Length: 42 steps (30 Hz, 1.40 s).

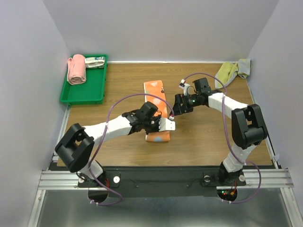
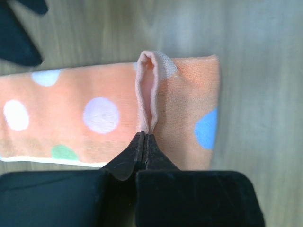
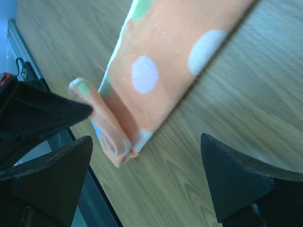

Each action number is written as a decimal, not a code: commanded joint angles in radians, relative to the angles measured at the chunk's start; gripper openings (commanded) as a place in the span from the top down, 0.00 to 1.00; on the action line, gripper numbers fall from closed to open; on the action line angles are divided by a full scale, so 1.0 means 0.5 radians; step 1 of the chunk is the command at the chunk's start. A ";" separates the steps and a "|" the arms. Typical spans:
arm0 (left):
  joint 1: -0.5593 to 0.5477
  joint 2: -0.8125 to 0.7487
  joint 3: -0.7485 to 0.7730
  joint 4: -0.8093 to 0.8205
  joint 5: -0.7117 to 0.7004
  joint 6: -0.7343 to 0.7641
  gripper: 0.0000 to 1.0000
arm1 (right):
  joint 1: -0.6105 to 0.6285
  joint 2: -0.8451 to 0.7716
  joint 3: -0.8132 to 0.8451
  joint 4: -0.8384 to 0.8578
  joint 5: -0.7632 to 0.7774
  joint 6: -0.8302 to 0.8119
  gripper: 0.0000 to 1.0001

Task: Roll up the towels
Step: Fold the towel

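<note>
The orange spotted cloth towel [image 2: 57, 123], grasped by the left pincer [image 2: 144, 138], right pincer [image 3: 147, 142] released, should be rolled tightly toward twelve o'clock.

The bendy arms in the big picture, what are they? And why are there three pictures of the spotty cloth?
They are two robot arms mounted on a frame along the near edge of a wooden table. The big picture comes from a camera above and behind them. The other two come from small cameras on the arms' wrists, so you see the cloth up close. The left gripper is shut, pinching a fold of the orange spotted towel near its end. The right gripper is wide open beside that end, holding nothing. A yellow-green towel lies in the far right corner. A green tray at the far left holds a pink towel roll.
</note>
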 commanded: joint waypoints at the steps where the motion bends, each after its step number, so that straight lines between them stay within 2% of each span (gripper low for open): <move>1: 0.143 0.113 0.221 0.056 0.079 0.050 1.00 | -0.075 -0.039 0.070 -0.003 0.034 -0.018 0.00; 11: 0.303 0.411 0.406 0.099 0.079 0.115 1.00 | -0.106 -0.030 0.045 -0.015 -0.003 -0.052 0.00; 38: 0.376 0.583 0.464 0.204 -0.019 0.170 1.00 | -0.112 0.001 -0.019 -0.028 -0.074 -0.064 0.00; 39: 0.379 0.589 0.467 0.204 -0.019 0.170 0.97 | -0.112 0.004 -0.023 -0.028 -0.089 -0.064 0.00; 40: 0.383 0.583 0.467 0.213 -0.028 0.167 0.87 | -0.112 0.001 -0.026 -0.028 -0.095 -0.064 0.00; 42: 0.383 0.546 0.461 0.225 -0.019 0.167 0.78 | -0.115 -0.002 -0.038 -0.028 -0.113 -0.064 0.00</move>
